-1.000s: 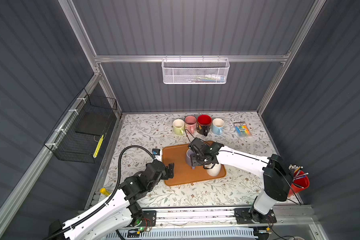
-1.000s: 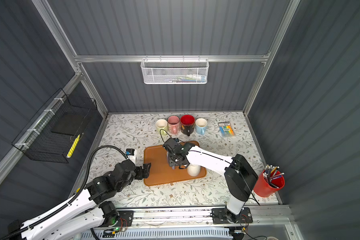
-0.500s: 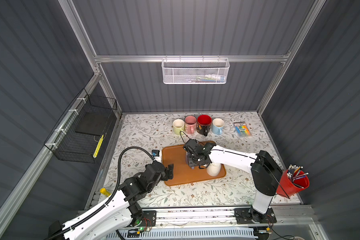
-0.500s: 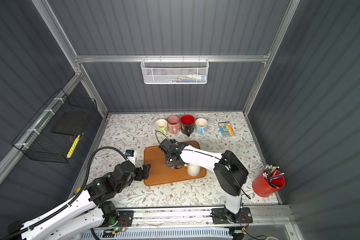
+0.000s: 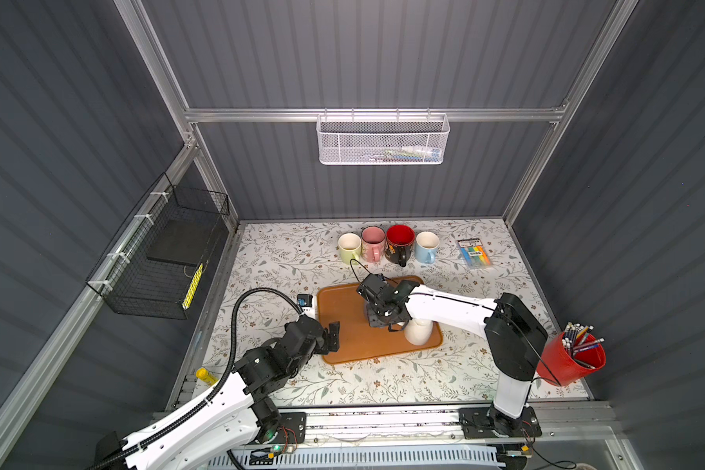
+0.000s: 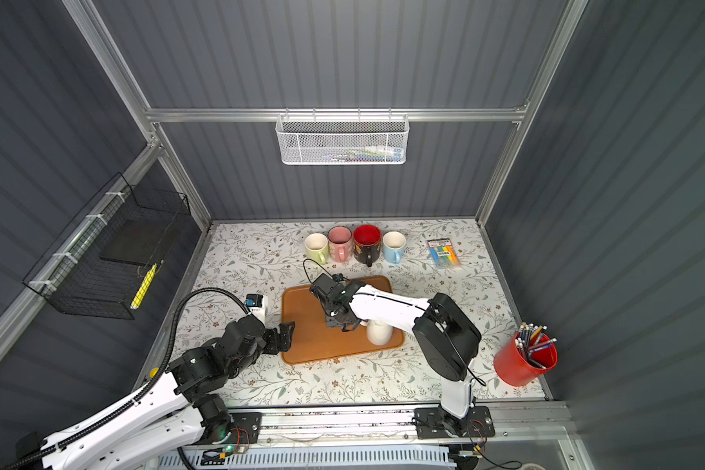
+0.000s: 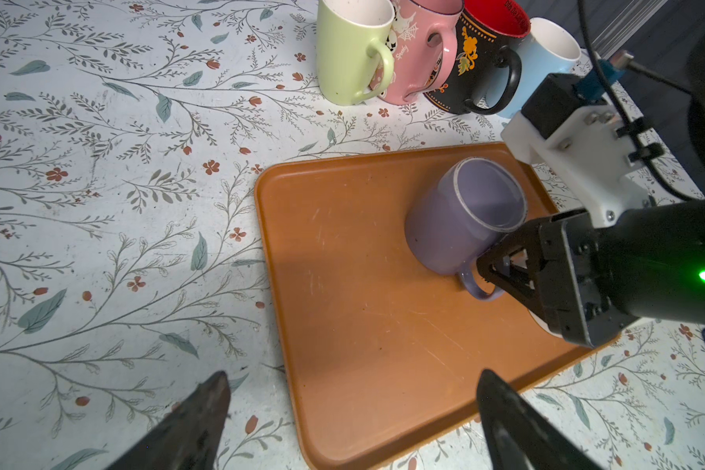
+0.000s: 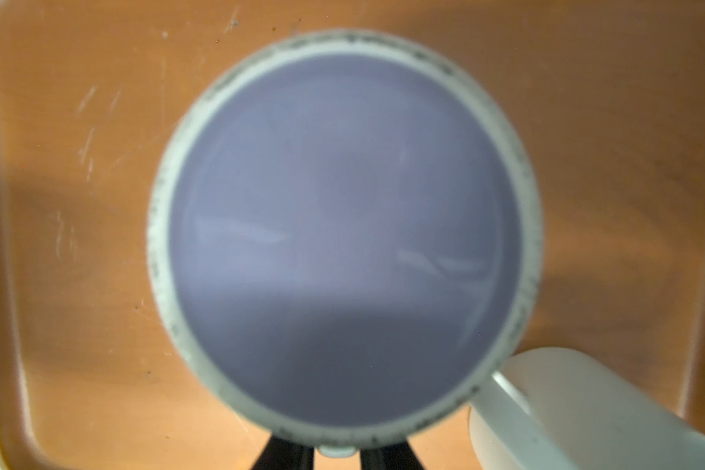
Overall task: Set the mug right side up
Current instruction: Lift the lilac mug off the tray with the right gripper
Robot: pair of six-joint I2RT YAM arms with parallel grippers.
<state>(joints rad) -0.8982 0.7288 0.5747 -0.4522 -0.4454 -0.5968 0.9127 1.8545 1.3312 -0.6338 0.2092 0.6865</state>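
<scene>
My right gripper [image 7: 490,269] is down over the rectangular orange plastic tray [image 7: 363,325] on the floral-patterned counter [image 5: 281,264]. Its jaws are drawn in narrow, one on each side of the handle of the pale purple ceramic mug [image 7: 456,228]. In the right wrist view the two dark fingertips [image 8: 290,451] flank the small stub of handle and seem to press it from both sides, so I am gripping the mug by its handle.

The mug stands upside down on the tray, flat base up and rim on the tray surface. In both top views my wrist hides most of it. A white mug [image 8: 566,407] sits just beside it on the same tray, apart from my fingers.

My left gripper [image 5: 334,335] hangs at the tray's left edge with its jaws spread wide. It holds nothing and touches nothing, and it is well apart from the purple mug.
</scene>
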